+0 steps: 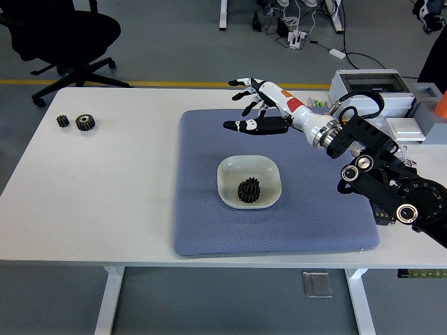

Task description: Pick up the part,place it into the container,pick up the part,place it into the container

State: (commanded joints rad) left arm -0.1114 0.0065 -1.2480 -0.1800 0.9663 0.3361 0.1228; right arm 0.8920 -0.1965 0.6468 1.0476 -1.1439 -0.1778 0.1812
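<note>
A white surface (105, 195) is filling most of the view, and a blue-grey mat (209, 223) is lying on its right half. The right arm (380, 174) is reaching in from the right edge over the mat's far right part, black and jointed, with a white forearm marked in orange and red. At its end the right robot hand (253, 105) is hovering above the mat's far edge, fingers spread apart and holding nothing, well clear of the bowl. A grey box (370, 91) with a clear lid is sitting at the far right of the surface beside some smaller clutter. A white bowl (269, 174) with rounded corners is resting near the middle of the mat, and two black gears are lying inside it. Far off at the left end of the surface, two more gears are sitting side by side: a larger one (85, 122) and, just to its left, a smaller one (63, 121).
</note>
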